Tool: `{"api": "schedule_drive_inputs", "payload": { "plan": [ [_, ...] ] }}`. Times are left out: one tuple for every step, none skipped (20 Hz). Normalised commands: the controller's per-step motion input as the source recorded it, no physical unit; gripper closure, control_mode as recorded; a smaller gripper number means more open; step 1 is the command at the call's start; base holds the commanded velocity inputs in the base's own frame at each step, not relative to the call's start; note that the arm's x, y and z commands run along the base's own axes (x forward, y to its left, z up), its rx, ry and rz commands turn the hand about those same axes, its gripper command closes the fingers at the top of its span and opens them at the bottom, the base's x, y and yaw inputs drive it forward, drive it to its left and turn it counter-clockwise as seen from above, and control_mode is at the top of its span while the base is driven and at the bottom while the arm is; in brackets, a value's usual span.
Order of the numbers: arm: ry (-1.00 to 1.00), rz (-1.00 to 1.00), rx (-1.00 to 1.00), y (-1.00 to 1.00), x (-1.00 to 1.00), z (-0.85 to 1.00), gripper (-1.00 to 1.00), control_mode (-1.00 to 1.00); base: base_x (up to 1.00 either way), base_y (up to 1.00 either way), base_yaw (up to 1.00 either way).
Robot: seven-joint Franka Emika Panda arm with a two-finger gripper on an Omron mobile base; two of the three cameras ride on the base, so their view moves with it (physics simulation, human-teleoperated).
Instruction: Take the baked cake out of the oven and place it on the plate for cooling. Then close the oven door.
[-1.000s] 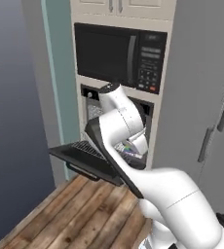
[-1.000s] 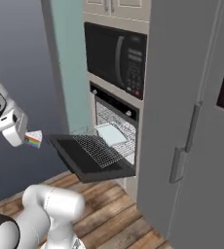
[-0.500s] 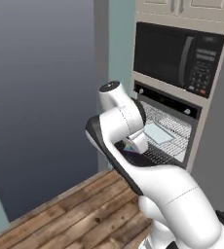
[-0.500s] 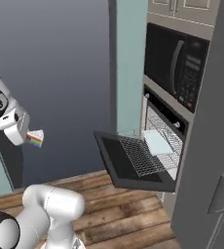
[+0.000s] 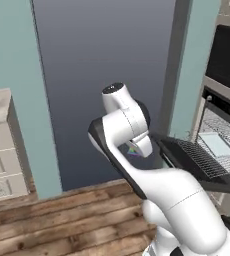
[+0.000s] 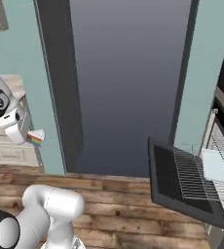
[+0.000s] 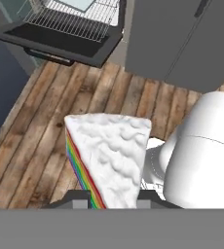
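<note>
A wedge of cake (image 7: 109, 155) with white frosting and rainbow layers sits between my fingers, and my gripper (image 7: 111, 200) is shut on it. From the left base the gripper (image 5: 133, 150) hangs under the bent arm, a rainbow edge showing. From the right base the gripper (image 6: 27, 136) holds the cake (image 6: 36, 137) at the far left. The oven (image 5: 222, 125) is at the right edge, its oven door (image 5: 194, 162) (image 6: 172, 180) (image 7: 60, 41) folded down flat. A wire rack (image 6: 196, 172) with a pale tray (image 6: 216, 165) is pulled out over it. The plate is out of view.
A dark tall wall panel (image 5: 102, 75) lies straight ahead between teal walls. A cabinet with drawers (image 5: 2, 150) (image 6: 7, 146) stands at the left. The wood floor (image 7: 41, 126) runs below. A grey fridge front (image 7: 182, 39) stands beside the oven.
The whole picture has slid right as the base turned left, so the oven now sits at the right edge and a cabinet appears at the left. The cake stays held.
</note>
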Motion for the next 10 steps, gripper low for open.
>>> {"api": "schedule_drive_inputs", "payload": {
  "plan": [
    [0.0, 0.0, 0.0, 0.0, 0.0, 0.0, 1.0, 1.0, -0.44, 0.0, 0.66],
    [0.0, 0.0, 0.0, 0.0, 0.0, 0.0, 1.0, 1.0, -0.46, 0.0, 0.66],
    [0.0, 0.0, 0.0, 0.0, 0.0, 0.0, 1.0, 1.0, -0.54, 0.0, 0.67],
    [0.0, 0.0, 0.0, 0.0, 0.0, 0.0, 1.0, 1.0, -0.51, 0.0, 0.67],
    [0.0, 0.0, 0.0, 0.0, 0.0, 0.0, 1.0, 1.0, -0.51, 0.0, 0.67],
    [0.0, 0.0, 0.0, 0.0, 0.0, 0.0, 1.0, 1.0, -0.5, 0.0, 0.67],
    [0.0, 0.0, 0.0, 0.0, 0.0, 0.0, 1.0, 1.0, -0.49, 0.0, 0.67],
    [0.0, 0.0, 0.0, 0.0, 0.0, 0.0, 1.0, 1.0, -0.51, 0.0, 0.67],
    [0.0, 0.0, 0.0, 0.0, 0.0, 0.0, 1.0, 1.0, -0.51, 0.0, 0.67],
    [0.0, 0.0, 0.0, 0.0, 0.0, 0.0, 1.0, 1.0, -0.52, 0.0, 0.67]
  ]
}}
